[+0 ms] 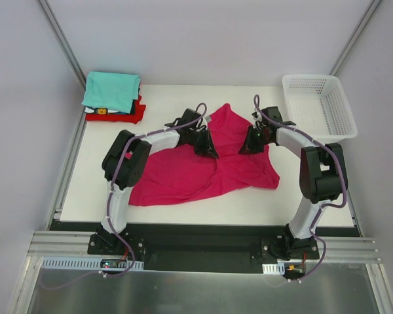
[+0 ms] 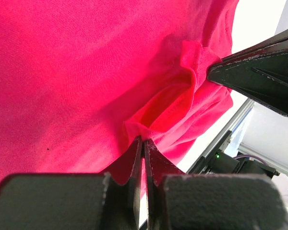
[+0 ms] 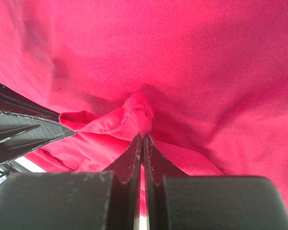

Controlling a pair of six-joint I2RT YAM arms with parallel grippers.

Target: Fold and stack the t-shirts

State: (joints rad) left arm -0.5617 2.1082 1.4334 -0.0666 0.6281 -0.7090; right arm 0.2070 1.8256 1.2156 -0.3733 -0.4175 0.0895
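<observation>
Left tool (image 2: 144, 143), right tool (image 3: 142, 140) tight on magenta t-shirt's (image 1: 183, 173) bunched edge

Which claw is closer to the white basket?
Right. The right claw pinches the pink shirt on the side near the basket; the left claw pinches it farther away.

Top camera looks down from behind; both wrist cameras closely share magenta shirt (image 1: 183, 176).

Laboratory robot cell: a white table (image 1: 249, 210), bare grey walls (image 1: 203, 39), aluminium frame rails (image 1: 62, 36), and two robot arms (image 1: 124, 163) bolted to a base plate (image 1: 203, 245).
</observation>
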